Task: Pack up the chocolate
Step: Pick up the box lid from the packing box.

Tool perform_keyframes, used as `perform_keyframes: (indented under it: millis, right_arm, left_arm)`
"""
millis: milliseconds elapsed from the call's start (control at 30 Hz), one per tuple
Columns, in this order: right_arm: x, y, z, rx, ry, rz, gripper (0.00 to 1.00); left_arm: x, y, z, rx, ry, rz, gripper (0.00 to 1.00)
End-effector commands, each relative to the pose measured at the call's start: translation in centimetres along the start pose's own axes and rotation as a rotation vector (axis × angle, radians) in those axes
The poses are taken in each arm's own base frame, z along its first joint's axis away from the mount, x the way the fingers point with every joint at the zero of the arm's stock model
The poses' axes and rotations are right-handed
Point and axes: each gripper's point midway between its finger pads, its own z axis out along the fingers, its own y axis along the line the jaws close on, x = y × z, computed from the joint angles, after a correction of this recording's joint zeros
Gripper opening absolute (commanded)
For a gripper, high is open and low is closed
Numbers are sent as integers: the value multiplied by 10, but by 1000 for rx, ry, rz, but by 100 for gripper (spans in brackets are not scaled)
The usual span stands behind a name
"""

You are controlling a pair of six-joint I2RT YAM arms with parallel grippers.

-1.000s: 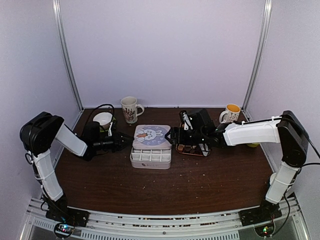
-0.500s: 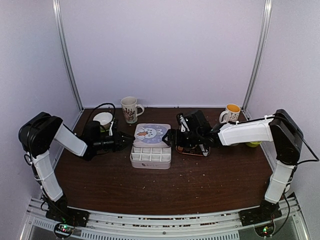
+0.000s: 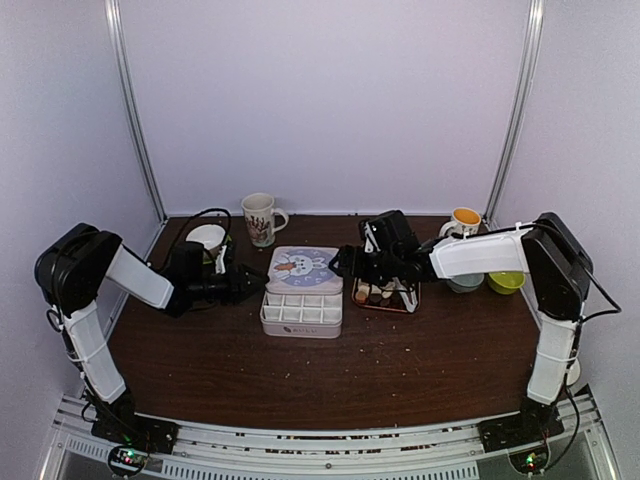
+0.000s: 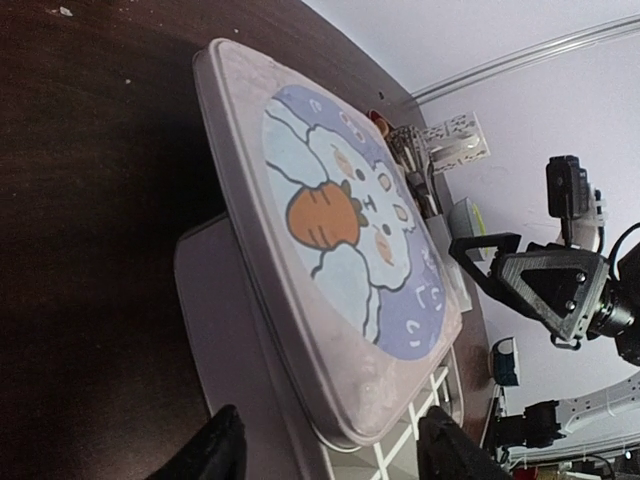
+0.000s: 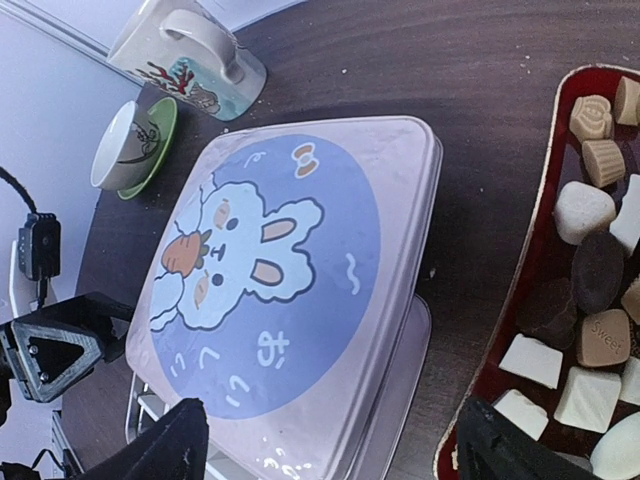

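The left gripper (image 4: 335, 450) and right gripper (image 5: 335, 450) both gape empty at the lid (image 5: 270, 300), and the chocolate (image 5: 585, 280), in the tray (image 5: 535, 262) right of the box (image 3: 300, 315), looks light, hard, slick and chippable, best pinched gently across 1 piece's flat sides.

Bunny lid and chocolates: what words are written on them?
"Sweet": stamped on one tan chocolate in the red tray.
"お": on the bunny lid; its other curly letters are too unclear to read.
Mug: pictures only, no words visible.
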Motion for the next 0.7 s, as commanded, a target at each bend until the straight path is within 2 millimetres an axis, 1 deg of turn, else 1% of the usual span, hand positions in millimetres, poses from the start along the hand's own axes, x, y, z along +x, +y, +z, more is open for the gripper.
perform_keyframes:
  millis: [0,133,233,267,300,500,667]
  right_arm:
    - [-6,4,11,-32,8,35,86]
    - [-6,3,19,-51,20,59,86]
    - [-5,5,25,-71,38,79,86]
    - [-4,6,28,-79,46,86,85]
    - [-3,8,29,-89,51,94,84]
    - [5,17,34,-174,72,152,81]
    - [10,19,33,-187,78,152,81]
  left_arm:
    - [-20,5,-3,-71,-22,84,65]
    - [-30,14,3,-128,-7,116,70]
    - [-37,17,8,-130,-6,117,74]
    - [-41,16,11,-122,-8,120,76]
    - [-41,16,13,-117,-4,118,77]
    - [-43,18,26,-75,6,99,77]
    - [-45,21,36,-47,18,80,76]
